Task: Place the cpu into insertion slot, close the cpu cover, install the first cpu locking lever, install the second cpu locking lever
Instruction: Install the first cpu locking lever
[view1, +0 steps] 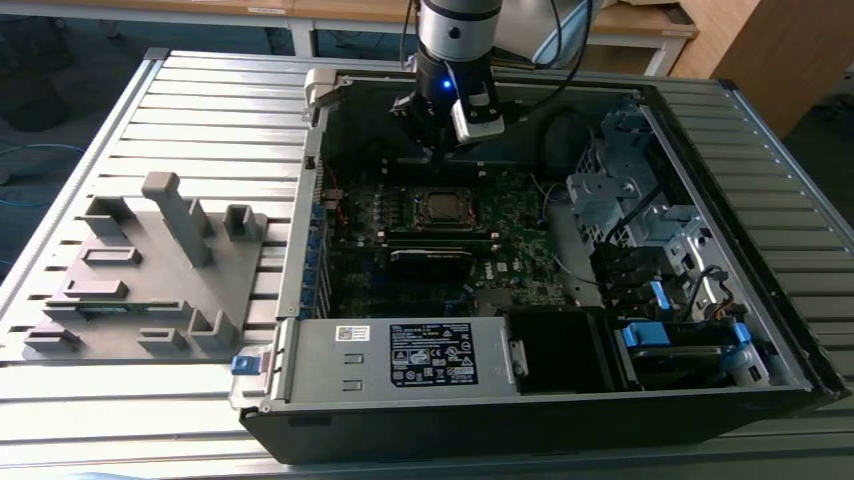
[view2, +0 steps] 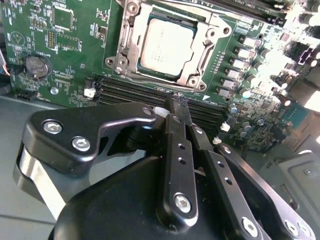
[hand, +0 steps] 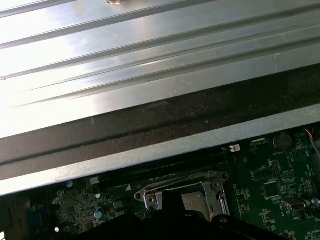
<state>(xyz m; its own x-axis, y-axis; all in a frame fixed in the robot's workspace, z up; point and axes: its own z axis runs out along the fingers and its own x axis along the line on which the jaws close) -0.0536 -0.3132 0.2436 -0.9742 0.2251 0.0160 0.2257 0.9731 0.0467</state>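
The cpu (view2: 167, 44) lies flat in the insertion slot (view1: 441, 206), its silver-grey top facing up. The cpu cover (view2: 126, 47), a silvery frame, lies down around it and leaves the chip's top showing through its cut-out. My gripper (view2: 179, 104) hangs above the board just beside the socket, over the black memory slots (view2: 145, 92), with its fingers shut and nothing between them. In the exterior view the gripper (view1: 441, 160) sits inside the open computer case, just behind the socket. The first wrist view shows the cover (hand: 150, 194) and socket near the case wall.
The case (view1: 747, 200) lies open on a slatted metal table (view1: 200, 110). A grey fixture (view1: 147, 270) with upright holders stands at the exterior view's left. A power supply box (view1: 400, 355) fills the case's near side, and drive bays (view1: 641, 230) its right.
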